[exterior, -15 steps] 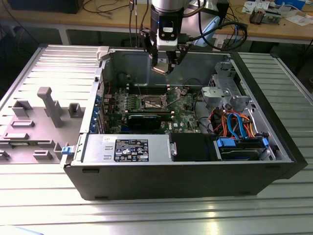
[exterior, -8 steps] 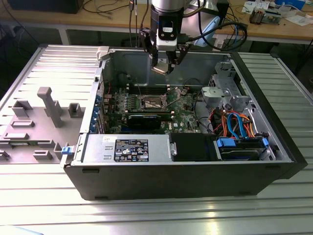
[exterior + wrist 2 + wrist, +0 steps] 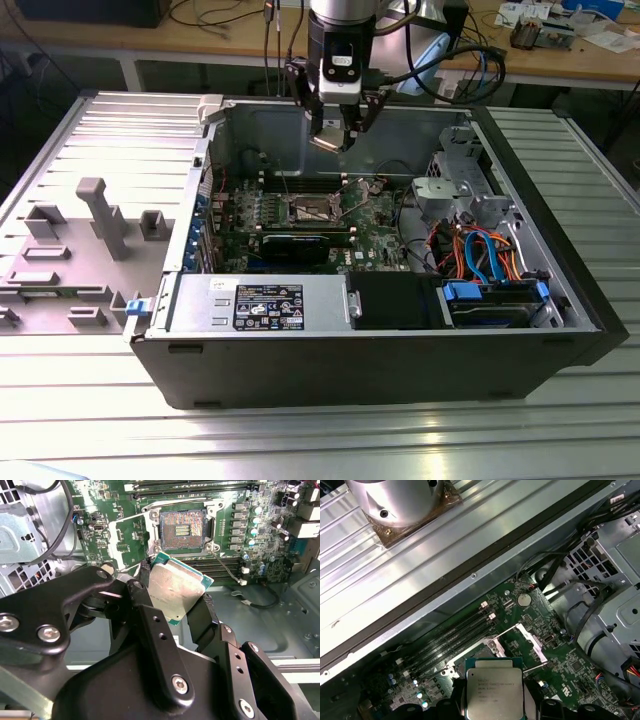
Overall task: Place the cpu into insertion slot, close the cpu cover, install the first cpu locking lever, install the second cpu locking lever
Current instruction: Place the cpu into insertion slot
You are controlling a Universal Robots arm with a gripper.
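Observation:
My gripper [image 3: 334, 140] hangs above the open computer case, shut on the cpu [image 3: 177, 587], a flat square chip with a silvery top. The black fingers [image 3: 145, 592] clamp two opposite edges of the cpu [image 3: 494, 690]. Below it on the green motherboard lies the insertion slot [image 3: 182, 530], bare, with its contact field showing. In the exterior view the slot [image 3: 312, 208] sits below and slightly to that view's left of the gripper. The cpu cover [image 3: 125, 532], a silvery windowed frame, is swung open beside the slot. A thin wire locking lever [image 3: 227, 569] stands loose at the slot's other side.
The case walls [image 3: 215, 115] ring the motherboard. A long black card [image 3: 295, 242] lies in front of the slot, with a power supply [image 3: 265, 300] nearer still. A metal drive cage [image 3: 460, 180] and coloured cables [image 3: 480, 250] fill the exterior view's right. A grey fixture [image 3: 100, 215] stands left.

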